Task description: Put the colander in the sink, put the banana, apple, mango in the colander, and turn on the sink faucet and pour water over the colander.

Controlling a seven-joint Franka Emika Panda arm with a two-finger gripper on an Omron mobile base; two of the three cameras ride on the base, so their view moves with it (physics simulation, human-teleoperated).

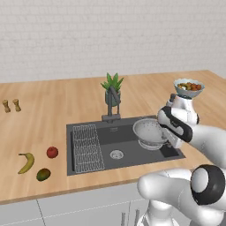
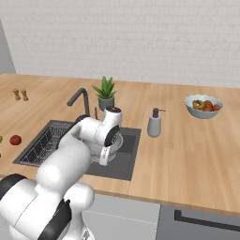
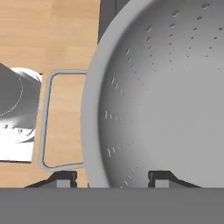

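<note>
Potted plant (image 1: 112,89): shown upright in a grey pot at the back edge of the basin; also seen at (image 2: 105,93).
Wire rack (image 1: 87,147): laid flat in the left part of the basin.
Fruit bowl (image 2: 203,106): placed on the wooden counter (image 2: 187,150), far right, filled with mixed fruit.
Soap dispenser (image 2: 154,123): pale grey, set just right of the basin.
Shakers (image 1: 11,105): two small wooden pieces, stood side by side at the far left.
Wall (image 1: 110,35): white brick, behind the counter.
</note>
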